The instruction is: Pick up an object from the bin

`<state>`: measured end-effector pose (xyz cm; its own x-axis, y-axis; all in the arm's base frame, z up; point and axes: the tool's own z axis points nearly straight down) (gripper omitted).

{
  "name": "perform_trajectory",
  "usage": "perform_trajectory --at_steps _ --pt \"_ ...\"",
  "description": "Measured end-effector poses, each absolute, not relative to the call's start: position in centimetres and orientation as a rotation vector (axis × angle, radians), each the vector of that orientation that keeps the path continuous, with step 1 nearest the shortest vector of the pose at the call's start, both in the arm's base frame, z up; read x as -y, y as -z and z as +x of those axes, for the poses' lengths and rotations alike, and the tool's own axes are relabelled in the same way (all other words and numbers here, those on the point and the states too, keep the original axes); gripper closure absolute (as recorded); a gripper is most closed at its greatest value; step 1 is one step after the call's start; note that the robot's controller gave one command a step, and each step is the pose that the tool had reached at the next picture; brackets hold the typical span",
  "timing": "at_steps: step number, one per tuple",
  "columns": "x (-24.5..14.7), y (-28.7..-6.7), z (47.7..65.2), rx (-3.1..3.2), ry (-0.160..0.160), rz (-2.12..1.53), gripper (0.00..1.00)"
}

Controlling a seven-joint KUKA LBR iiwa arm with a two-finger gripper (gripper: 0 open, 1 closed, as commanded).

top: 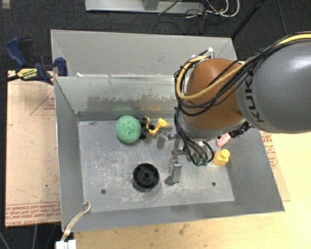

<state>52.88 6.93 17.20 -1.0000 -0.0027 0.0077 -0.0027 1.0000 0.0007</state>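
My gripper (167, 161) hangs low over the middle of the bin floor, under the arm's orange cover. Its two grey fingers stand apart and open, one fingertip (171, 178) toward the front and the other toward the back, with bare floor between them. A black round ring-shaped thing (145, 177) lies just left of the front finger. Close to the back finger, on its left, lies a small yellow and black toy (152, 125). A green ball (128, 129) rests beside that toy on its left.
A small yellow block (221, 156) lies to the right of the gripper, and a pink thing (223, 138) peeks out from under the arm. The arm and its cables cover the bin's right rear part.
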Motion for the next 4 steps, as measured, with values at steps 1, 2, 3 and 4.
perform_trajectory --at_steps 1,2,3,4 --pt "-6.9 -17.7 53.0 3.142 0.002 0.000 0.00" --pt "-8.5 -10.1 53.1 3.146 0.002 0.076 0.00" --pt "-8.7 -7.2 53.0 3.133 0.001 0.178 0.00" --pt "-10.7 -9.8 52.9 3.143 0.002 -0.006 0.00"
